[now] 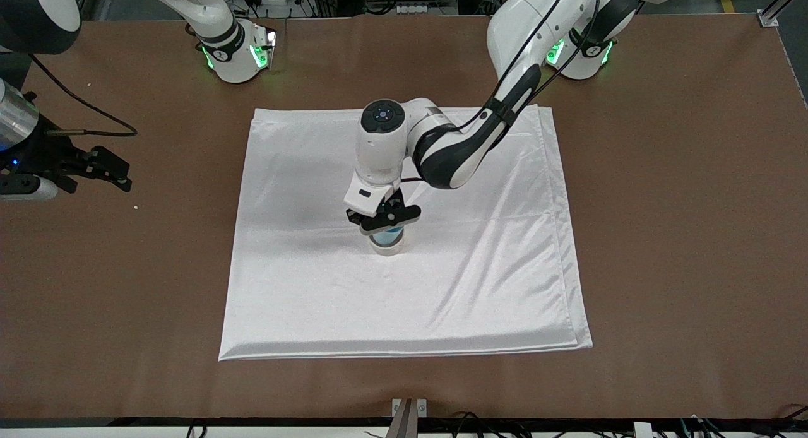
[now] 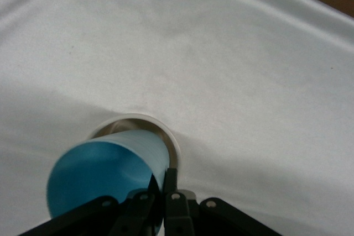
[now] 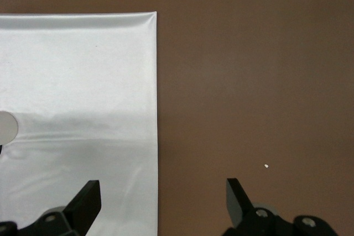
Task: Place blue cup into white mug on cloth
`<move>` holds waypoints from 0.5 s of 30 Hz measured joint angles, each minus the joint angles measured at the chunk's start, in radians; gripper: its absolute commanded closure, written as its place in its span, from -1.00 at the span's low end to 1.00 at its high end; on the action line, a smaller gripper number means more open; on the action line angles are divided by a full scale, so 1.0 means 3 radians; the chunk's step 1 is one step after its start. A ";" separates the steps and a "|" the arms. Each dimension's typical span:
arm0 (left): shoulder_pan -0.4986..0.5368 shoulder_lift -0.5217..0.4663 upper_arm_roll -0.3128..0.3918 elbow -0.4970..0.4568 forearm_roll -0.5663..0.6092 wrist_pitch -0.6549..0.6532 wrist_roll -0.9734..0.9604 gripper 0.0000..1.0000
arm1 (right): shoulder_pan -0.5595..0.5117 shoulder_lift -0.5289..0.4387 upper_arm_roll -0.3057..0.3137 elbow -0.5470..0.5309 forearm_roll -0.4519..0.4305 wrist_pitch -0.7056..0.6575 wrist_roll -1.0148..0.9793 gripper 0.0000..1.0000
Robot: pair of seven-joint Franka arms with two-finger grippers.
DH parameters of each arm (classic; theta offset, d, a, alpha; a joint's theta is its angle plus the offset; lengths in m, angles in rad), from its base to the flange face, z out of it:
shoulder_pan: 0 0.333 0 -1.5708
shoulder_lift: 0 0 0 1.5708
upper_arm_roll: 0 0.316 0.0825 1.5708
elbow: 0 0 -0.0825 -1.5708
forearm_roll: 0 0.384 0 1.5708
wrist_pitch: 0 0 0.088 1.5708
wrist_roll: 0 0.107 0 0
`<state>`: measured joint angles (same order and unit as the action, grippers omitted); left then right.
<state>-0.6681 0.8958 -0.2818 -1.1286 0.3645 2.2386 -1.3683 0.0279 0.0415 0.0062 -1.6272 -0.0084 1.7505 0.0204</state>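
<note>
My black-fingered left gripper (image 1: 386, 218) pinches a light-blue cup (image 2: 105, 176) with a brighter blue inside, set into an off-white mug (image 1: 387, 247) on a shiny white cloth (image 1: 315, 286) over the plain brown table (image 1: 682, 236), and my right gripper (image 3: 160, 197) is black too.

Shiny, softly creased fabric cloth (image 1: 480, 280) on matt brown table (image 1: 682, 236).

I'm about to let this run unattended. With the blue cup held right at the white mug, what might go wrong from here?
1. The left gripper pinches only the blue cup's rim, and the cup looks tilted over the white mug; it may catch the mug's rim instead of seating.
2. The mug stands on the creased cloth, so a sideways push might slide or tip it.
The right gripper waits open over the cloth's edge.
</note>
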 measured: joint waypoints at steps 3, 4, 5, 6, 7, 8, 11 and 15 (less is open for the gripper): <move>-0.0016 0.0006 0.0000 0.0000 0.0000 -0.0019 -0.0012 -0.02 | 0.0000 0.0000 0.0000 0.0000 0.0000 0.0000 0.0000 -1.00; -0.0018 0.0006 0.0000 0.0002 0.0000 -0.0025 -0.0013 -0.14 | 0.0001 0.0000 0.0000 0.0000 0.0000 0.0000 -0.0001 -1.00; -0.0019 0.0005 0.0000 0.0004 0.0000 -0.0032 -0.0014 -0.25 | 0.0001 0.0000 0.0000 -0.0001 0.0000 0.0000 -0.0001 -1.00; -0.0019 0.0003 0.0000 0.0007 0.0000 -0.0045 -0.0015 -0.32 | 0.0002 0.0000 0.0000 -0.0001 0.0000 0.0000 -0.0001 -1.00; -0.0019 0.0001 0.0000 0.0009 0.0000 -0.0063 -0.0015 -0.39 | 0.0002 0.0000 0.0000 -0.0001 0.0000 0.0000 -0.0001 -1.00; -0.0019 -0.0002 0.0000 0.0011 0.0000 -0.0088 -0.0015 -0.44 | 0.0002 0.0000 0.0000 -0.0001 0.0000 0.0000 -0.0001 -1.00; -0.0018 -0.0015 0.0002 0.0025 0.0000 -0.0184 -0.0015 -0.56 | 0.0003 0.0000 0.0000 -0.0001 0.0000 0.0000 -0.0001 -1.00; -0.0006 -0.0054 0.0008 0.0055 0.0000 -0.0382 -0.0013 -0.84 | 0.0005 0.0000 0.0000 -0.0001 0.0000 0.0000 -0.0002 -1.00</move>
<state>-0.6700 0.8794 -0.2795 -1.1121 0.3646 2.1241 -1.3721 0.0294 0.0415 0.0061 -1.6275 -0.0084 1.7505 0.0199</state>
